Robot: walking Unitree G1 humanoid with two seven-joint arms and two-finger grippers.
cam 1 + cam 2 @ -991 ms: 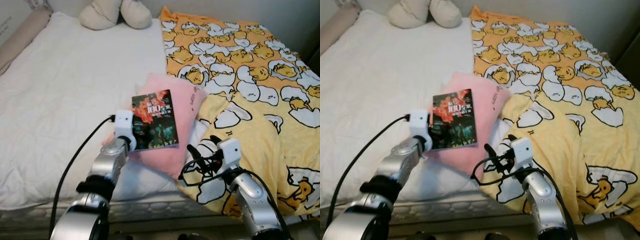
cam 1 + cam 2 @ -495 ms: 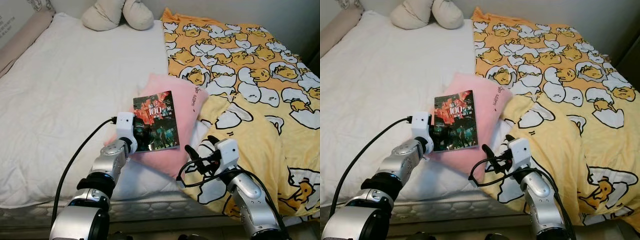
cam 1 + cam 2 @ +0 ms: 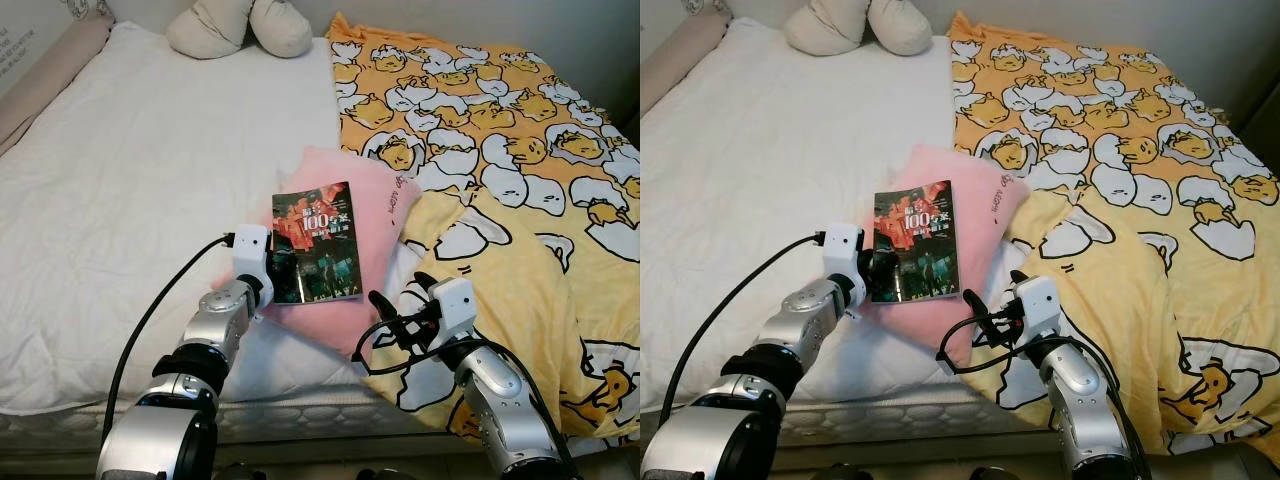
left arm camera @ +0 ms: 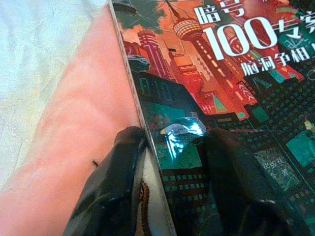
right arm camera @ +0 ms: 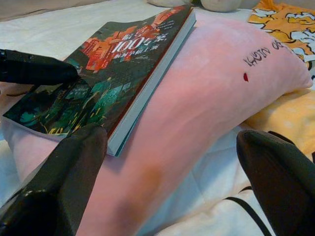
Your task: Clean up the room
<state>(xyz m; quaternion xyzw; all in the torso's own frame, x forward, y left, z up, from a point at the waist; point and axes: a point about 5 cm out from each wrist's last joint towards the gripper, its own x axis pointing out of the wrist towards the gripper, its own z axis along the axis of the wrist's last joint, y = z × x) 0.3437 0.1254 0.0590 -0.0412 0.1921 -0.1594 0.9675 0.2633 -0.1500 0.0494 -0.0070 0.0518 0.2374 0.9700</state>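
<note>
Little change from a second ago: the head camera has shifted slightly, the whole scene sits a bit lower and to the right in frame, while book and arms keep the same arrangement. Left gripper (image 3: 272, 283) is still open at the book's left edge.

The book, dark cover with red city art and a white "100", lies flat on top of the pink pillow (image 3: 375, 205), slightly tilted. In the left wrist view the jaws are open astride the book's edge: one black finger (image 4: 115, 187) is beside the edge, over the pillow (image 4: 74, 147), the other finger (image 4: 236, 177) presses on the cover.

Right gripper (image 3: 400, 308) hovers just beside the near edge of the pillow, over the folded corner of the yellow duck-print blanket (image 3: 520, 200). Its jaws are spread wide, holding nothing. In the right wrist view the fingers (image 5: 74, 167) frame the pillow (image 5: 197, 103) with the book (image 5: 113, 69) on it; the left gripper's finger (image 5: 34, 69) touches the cover at its left edge.

The pillow lies on the bed's white mattress (image 3: 130, 180), overlapping the blanket edge. Two beige cushions (image 3: 240, 25) sit at the head of the bed. A black cable (image 3: 150, 320) runs along the left arm.
</note>
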